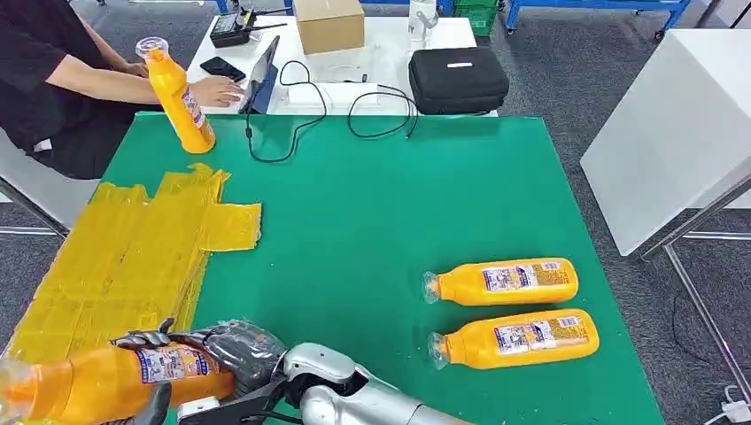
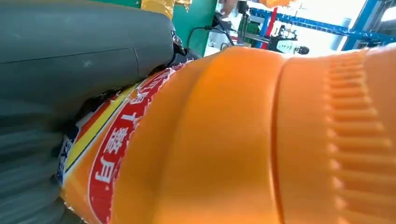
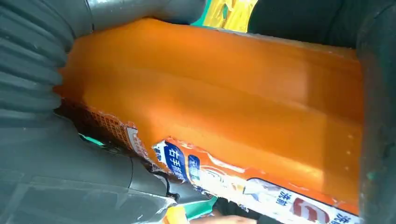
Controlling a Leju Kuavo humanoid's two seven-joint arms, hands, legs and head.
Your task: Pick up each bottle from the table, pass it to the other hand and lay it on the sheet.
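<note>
Held bottle (image 1: pixel 106 381): orange, lying sideways at the yellow sheet's (image 1: pixel 115 266) near edge — right robot hand (image 1: pixel 226 350) clamped around it.
Left robot hand (image 2: pixel 70 51): against the same bottle; grasp unclear.
Tabletop (image 1: pixel 372 204): two bottles (image 1: pixel 505 282) lying flat — a person (image 1: pixel 53 80) beyond.

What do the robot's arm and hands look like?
The right arm is shiny silver metal with rounded joints. The right hand is dark grey with glossy, darker fingers. Up close, the left hand shows a smooth, thick grey thumb and a ribbed grey cover; the right wrist view shows the same ribbed grey cover.
</note>
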